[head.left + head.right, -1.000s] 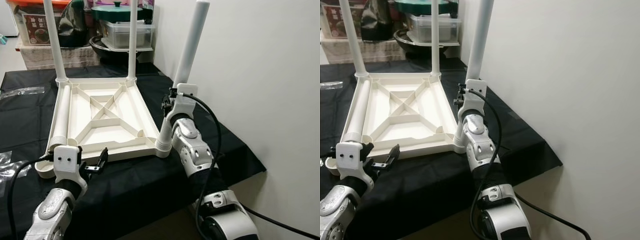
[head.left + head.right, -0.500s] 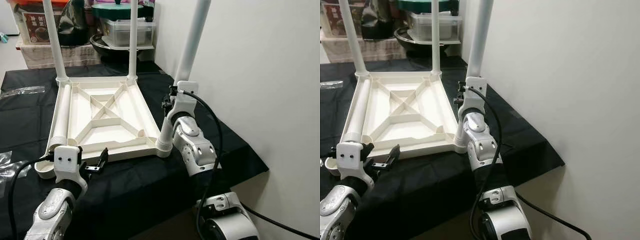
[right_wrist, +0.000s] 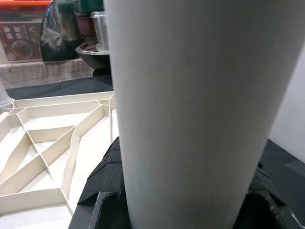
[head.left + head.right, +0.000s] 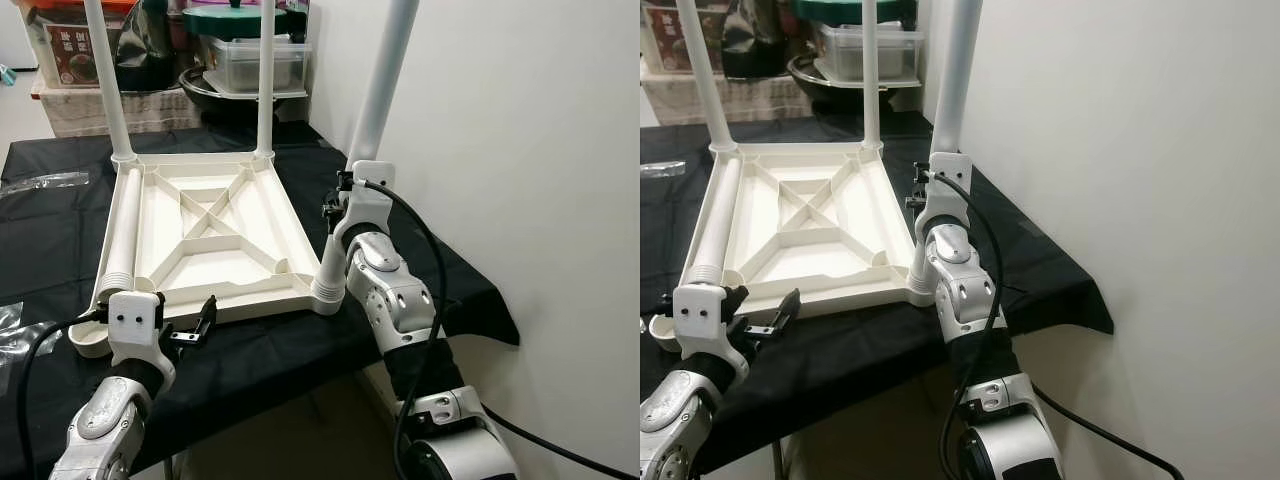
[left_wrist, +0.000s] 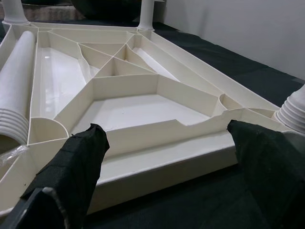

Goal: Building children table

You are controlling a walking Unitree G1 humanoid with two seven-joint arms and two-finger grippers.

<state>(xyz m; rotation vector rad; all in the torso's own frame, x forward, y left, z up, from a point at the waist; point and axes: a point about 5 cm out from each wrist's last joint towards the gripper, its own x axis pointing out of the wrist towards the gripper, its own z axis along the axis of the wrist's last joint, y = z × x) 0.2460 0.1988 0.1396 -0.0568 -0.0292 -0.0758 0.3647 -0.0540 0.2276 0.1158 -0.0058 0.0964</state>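
A white children's tabletop (image 4: 285,225) lies upside down on a black cloth. Two white legs (image 4: 105,80) (image 4: 265,80) stand upright in its far corners. A third leg (image 4: 375,100) leans at the near right corner, its ribbed end (image 4: 328,285) at the socket. My right gripper (image 4: 335,200) is shut on this leg low down; in the right wrist view the leg (image 3: 190,95) sits between the black fingers (image 3: 102,186). A fourth leg (image 4: 122,230) lies inside the tabletop along its left rim. My left gripper (image 5: 166,131) hangs open just before the tabletop's near edge (image 5: 157,162).
The black-covered table (image 4: 450,280) ends close to a white wall (image 4: 540,150) on the right. Boxes, a lidded container (image 4: 250,65) and pots are stacked behind the table. A clear plastic bag (image 4: 45,182) lies at the far left.
My right gripper and the leg it holds have risen slightly. The cloth's front hem now hangs higher, showing space under the table. The left gripper has stayed put.
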